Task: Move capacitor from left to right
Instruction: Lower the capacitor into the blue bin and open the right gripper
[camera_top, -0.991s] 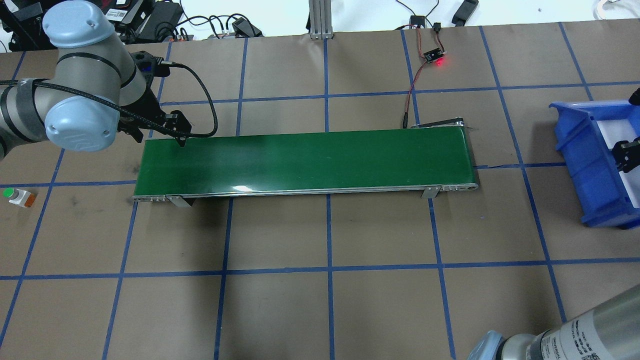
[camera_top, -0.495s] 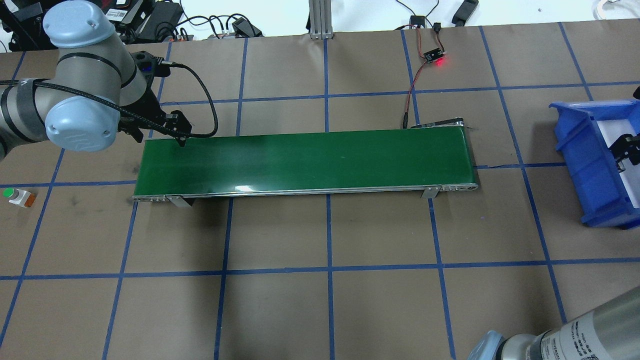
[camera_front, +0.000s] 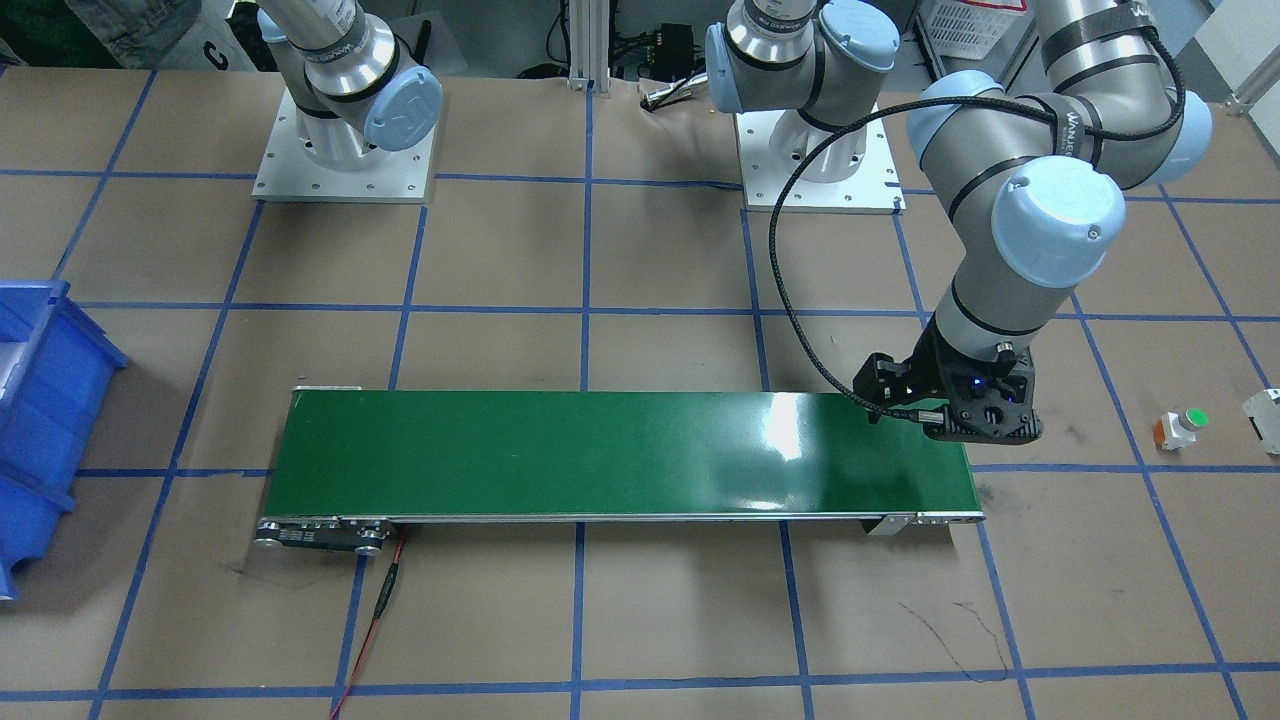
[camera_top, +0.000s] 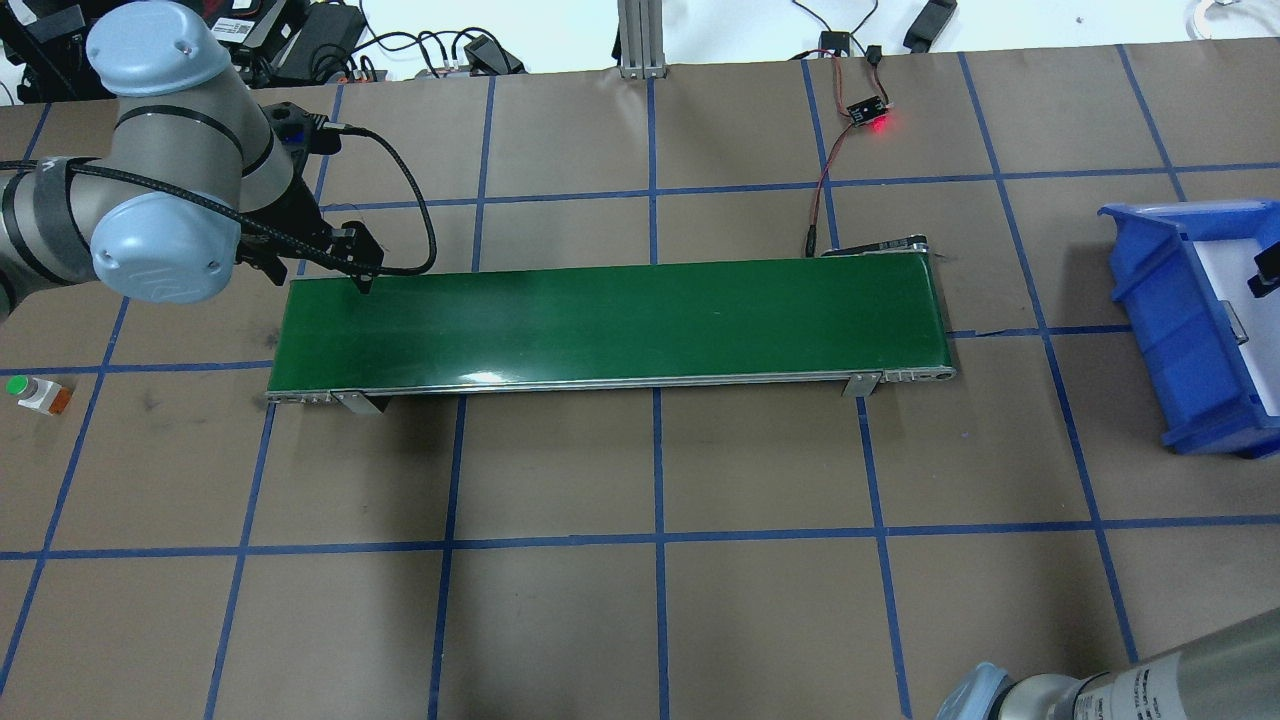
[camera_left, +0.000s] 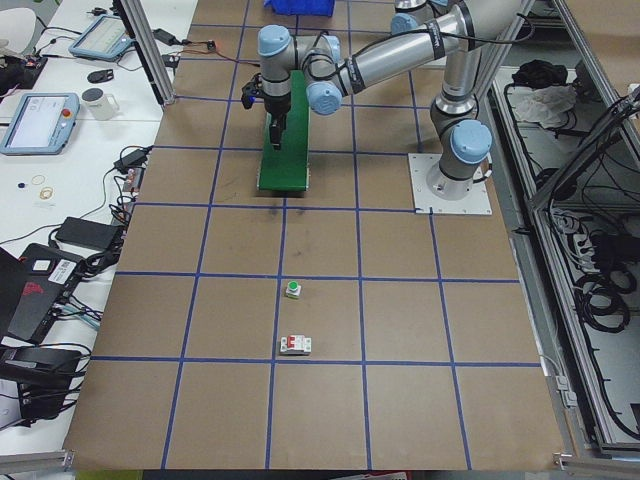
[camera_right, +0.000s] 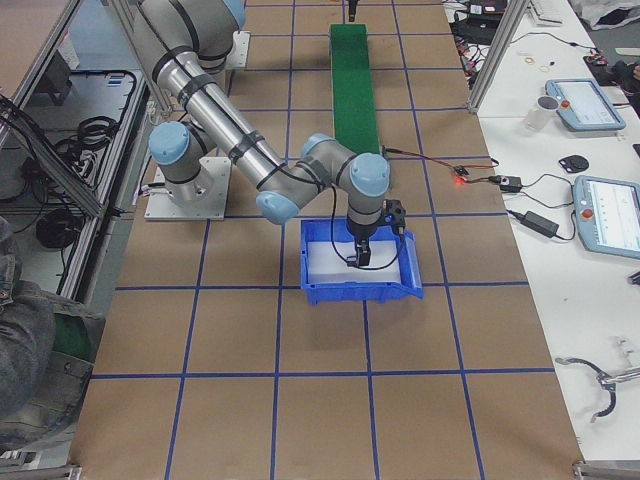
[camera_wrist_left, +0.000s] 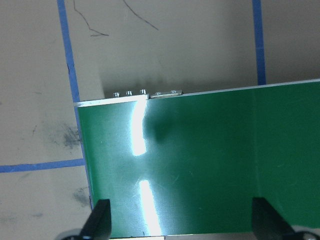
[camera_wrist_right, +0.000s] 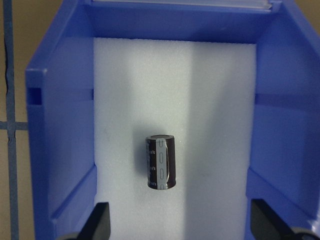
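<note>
Desk layout: green belt runs left-right across the middle, and the blue bin sits past its right end. Left claw hangs over the belt's left end, spread wide with nothing between the fingers. Right claw hangs over the bin, also spread wide and empty.

Capacitor sits on the white foam on the bin floor, apart from every wall. From the right claw it's below, a bit ahead of the fingertip line and slightly left of centre. Its long axis in the wrist view runs across the closing line; I can't tell if it's standing or lying. Right arm is far nearer.

My read: the part is already on the right side, so only a straight lift out remains. Bin walls flank both fingers with room to spare, and it's open above.
</note>
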